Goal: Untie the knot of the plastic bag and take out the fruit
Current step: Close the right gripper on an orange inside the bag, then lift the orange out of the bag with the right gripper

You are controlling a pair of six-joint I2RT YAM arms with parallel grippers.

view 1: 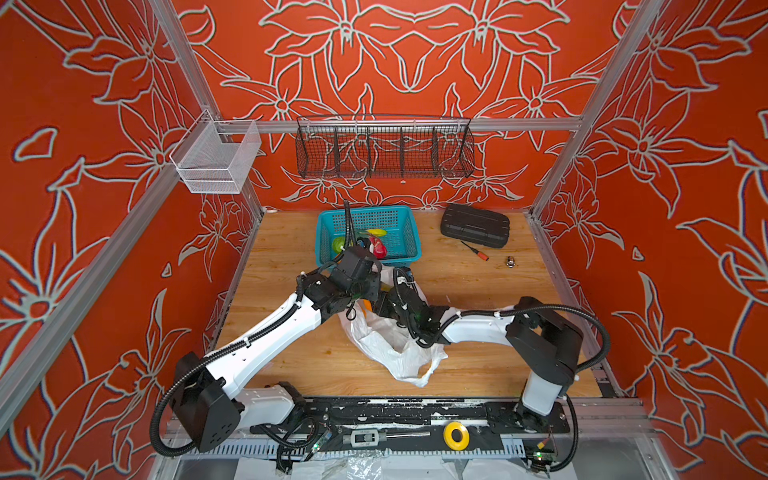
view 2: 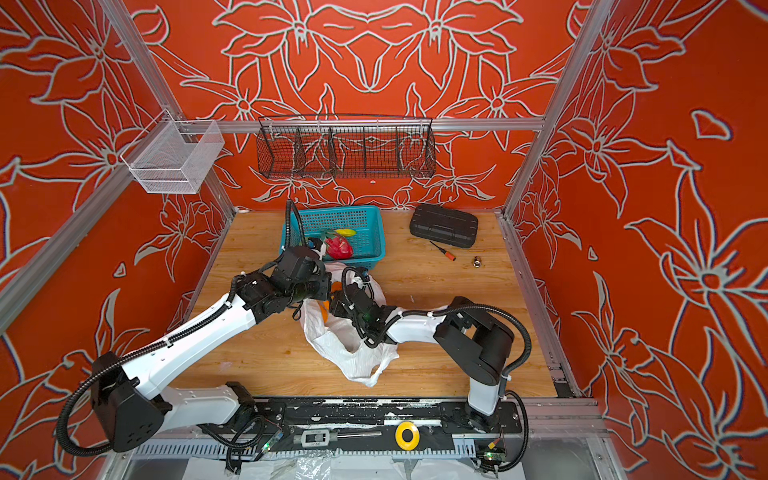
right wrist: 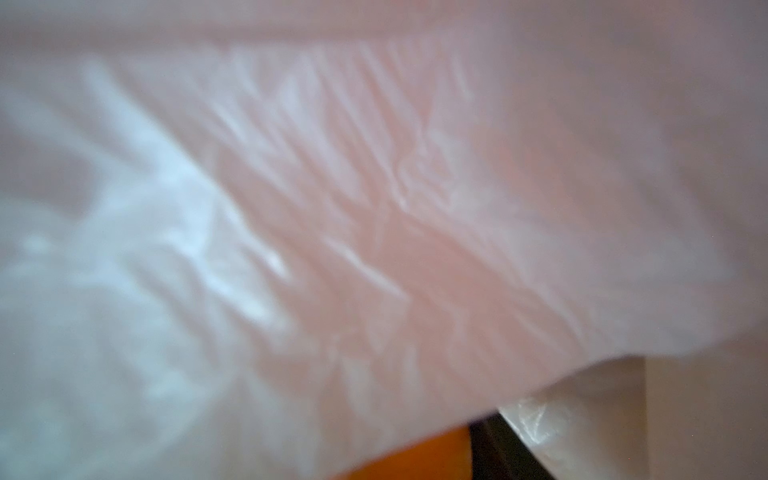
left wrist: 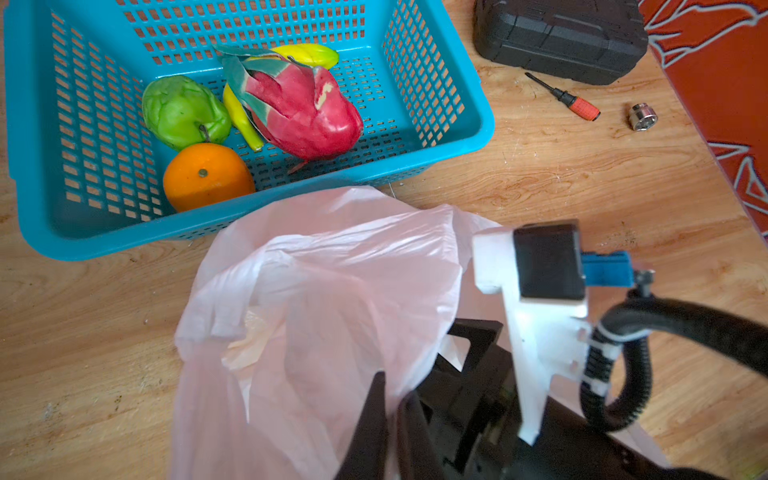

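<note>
Seeing an orange (left wrist: 208, 174), a bumpy green piece (left wrist: 183, 110) and a dragon fruit (left wrist: 303, 112) resting in the teal basket (left wrist: 478, 124) on the left. Clamping the left gripper's (left wrist: 394, 386) fingers together on a fold of the plastic bag (view 1: 390, 349), holding its mouth up just in front of the basket and leaving the rest slack on the tabletop (view 1: 478, 274); finding no knot anywhere in view.

Judging the film as thin, limp and slippery, likely tearing under a hard tug, so favouring bunched rim over a single layer.

Reaching the right gripper (view 2: 336, 305) into the mouth beside a second orange (right wrist: 415, 461) lying inside; failing to tell, through film veiling the wrist view, those fingers' state. Expecting this fruit to be light, firm and prone to rolling, so taking it across its widest middle.
</note>
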